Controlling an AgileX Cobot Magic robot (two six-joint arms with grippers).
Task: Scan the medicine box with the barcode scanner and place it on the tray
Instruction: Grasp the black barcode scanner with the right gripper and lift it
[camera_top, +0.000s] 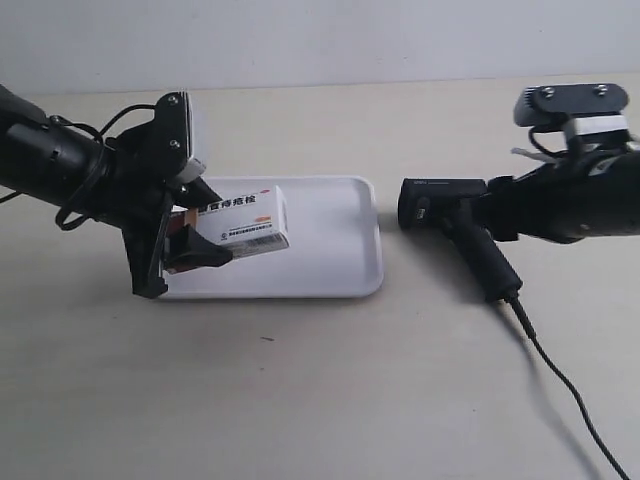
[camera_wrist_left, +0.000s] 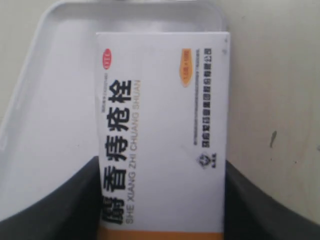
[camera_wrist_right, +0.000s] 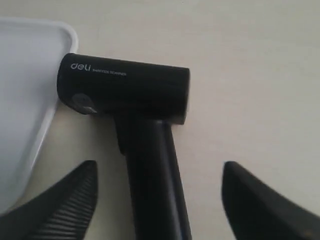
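The medicine box (camera_top: 243, 222) is a smooth white cardboard carton with bold black Chinese lettering, a small red oval mark and an orange band at one end (the left wrist view shows "SHE XIANG ZHI CHUANG SHUAN" printed beside the characters). It sits over the tray (camera_top: 340, 240), a flat glossy white plastic rectangle with rounded corners and a low rim, on the pale matte worktop (camera_top: 320, 400). The left claw (camera_wrist_left: 160, 200) is clenched on the carton's two long sides. The barcode scanner (camera_top: 455, 225), matte black and pistol-shaped, lies just beside the tray's edge, its thin cable (camera_top: 570, 395) trailing away. The right claw (camera_wrist_right: 157, 200) stands released, fingers spread wide either side of the handle.
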